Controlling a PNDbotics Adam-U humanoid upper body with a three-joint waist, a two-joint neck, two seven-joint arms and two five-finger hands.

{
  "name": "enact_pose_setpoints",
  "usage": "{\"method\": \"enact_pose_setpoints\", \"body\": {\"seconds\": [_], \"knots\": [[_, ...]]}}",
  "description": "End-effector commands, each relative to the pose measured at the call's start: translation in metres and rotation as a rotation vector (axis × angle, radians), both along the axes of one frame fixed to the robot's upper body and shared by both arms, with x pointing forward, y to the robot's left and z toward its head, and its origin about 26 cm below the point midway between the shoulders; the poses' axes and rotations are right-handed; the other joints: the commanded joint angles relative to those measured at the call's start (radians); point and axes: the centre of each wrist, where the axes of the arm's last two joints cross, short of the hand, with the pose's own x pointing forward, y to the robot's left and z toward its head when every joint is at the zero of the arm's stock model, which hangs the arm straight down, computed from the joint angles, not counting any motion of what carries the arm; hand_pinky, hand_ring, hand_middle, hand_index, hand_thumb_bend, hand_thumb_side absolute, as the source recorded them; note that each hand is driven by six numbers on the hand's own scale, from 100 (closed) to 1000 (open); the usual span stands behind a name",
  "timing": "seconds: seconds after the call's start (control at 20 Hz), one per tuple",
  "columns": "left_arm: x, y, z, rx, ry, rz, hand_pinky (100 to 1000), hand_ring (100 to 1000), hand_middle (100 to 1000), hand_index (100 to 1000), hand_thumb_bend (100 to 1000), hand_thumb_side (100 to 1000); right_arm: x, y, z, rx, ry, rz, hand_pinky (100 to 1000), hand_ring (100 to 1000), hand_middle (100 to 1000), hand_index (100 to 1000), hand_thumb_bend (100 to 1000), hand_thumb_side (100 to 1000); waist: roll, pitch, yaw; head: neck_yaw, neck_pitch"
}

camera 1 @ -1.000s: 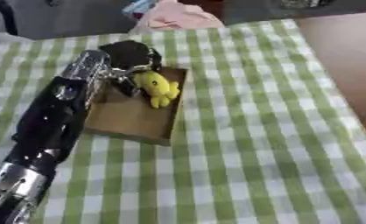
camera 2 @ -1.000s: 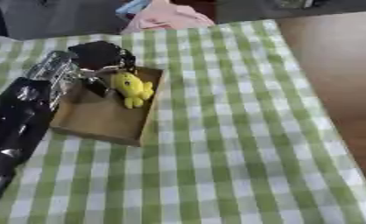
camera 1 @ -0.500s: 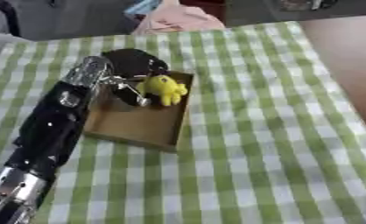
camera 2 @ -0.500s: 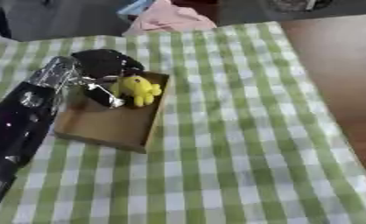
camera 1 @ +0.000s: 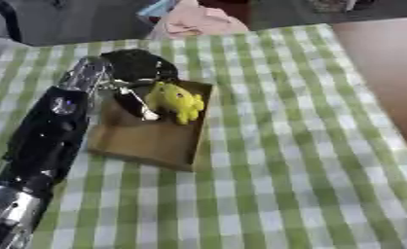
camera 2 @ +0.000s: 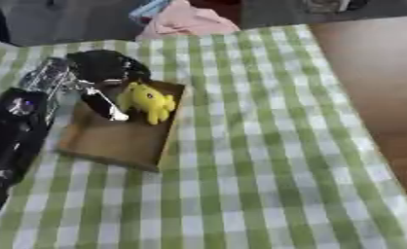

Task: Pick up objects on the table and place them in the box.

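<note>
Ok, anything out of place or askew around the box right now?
Nothing spilled or damaged. The box sits askew to the cloth's stripes, and the yellow toy sits against its far right wall, inside, with the left hand right beside it. A pink cloth lies at the table's far edge.

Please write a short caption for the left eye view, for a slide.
Left hand over the far end of a box, beside a yellow toy.

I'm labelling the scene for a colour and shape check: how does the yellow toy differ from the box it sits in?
The yellow toy is bright yellow and rounded with small limbs; the box is brown, flat and rectangular. The toy is much smaller and fills only the box's far end, next to the left hand, while the near part of the box is bare. Both rest on the green checked cloth, the toy by way of the box.
</note>
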Motion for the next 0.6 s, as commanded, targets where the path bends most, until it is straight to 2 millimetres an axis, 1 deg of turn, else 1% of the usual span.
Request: {"method": "enact_pose_setpoints", "body": {"seconds": [0.05, 0.2, 0.3, 0.35, 0.45, 0.55, 0.6], "knots": [[-0.007, 0.015, 0.039, -0.082, -0.030, -0.022, 637, 827, 823, 883, 563, 677, -0.004, -0.001, 0.011, -0.014, -0.034, -0.001, 709, 638, 552, 869, 100, 669, -0.004, -0.025, 0.002, -0.006, -0.003], [-0.013, 0.018, 0.058, -0.135, -0.011, -0.039, 639, 828, 825, 884, 540, 669, -0.004, -0.001, 0.011, -0.013, -0.034, -0.002, 708, 638, 552, 869, 100, 669, -0.003, -0.026, 0.002, -0.007, 0.002], [-0.017, 0.020, 0.069, -0.152, 0.002, -0.044, 645, 833, 830, 888, 542, 664, -0.004, -0.001, 0.011, -0.014, -0.034, -0.003, 709, 638, 552, 869, 100, 669, -0.002, -0.026, 0.002, -0.008, 0.005], [-0.020, 0.021, 0.074, -0.160, 0.007, -0.046, 641, 831, 827, 885, 526, 657, -0.004, -0.001, 0.011, -0.014, -0.034, -0.004, 708, 638, 552, 869, 100, 669, -0.002, -0.026, 0.002, -0.008, 0.007], [-0.024, 0.023, 0.084, -0.188, 0.009, -0.048, 623, 821, 816, 873, 463, 634, -0.004, -0.001, 0.011, -0.014, -0.035, -0.005, 708, 638, 552, 869, 100, 669, -0.002, -0.025, 0.002, -0.010, 0.009], [-0.030, 0.025, 0.093, -0.234, 0.000, -0.054, 607, 813, 810, 867, 433, 624, -0.004, -0.001, 0.011, -0.013, -0.036, -0.007, 708, 638, 552, 869, 100, 669, -0.002, -0.025, 0.003, -0.011, 0.011], [-0.033, 0.025, 0.096, -0.251, -0.002, -0.057, 607, 813, 810, 867, 433, 624, -0.004, -0.002, 0.011, -0.013, -0.037, -0.008, 708, 638, 552, 869, 100, 669, -0.002, -0.025, 0.003, -0.011, 0.011]]}}
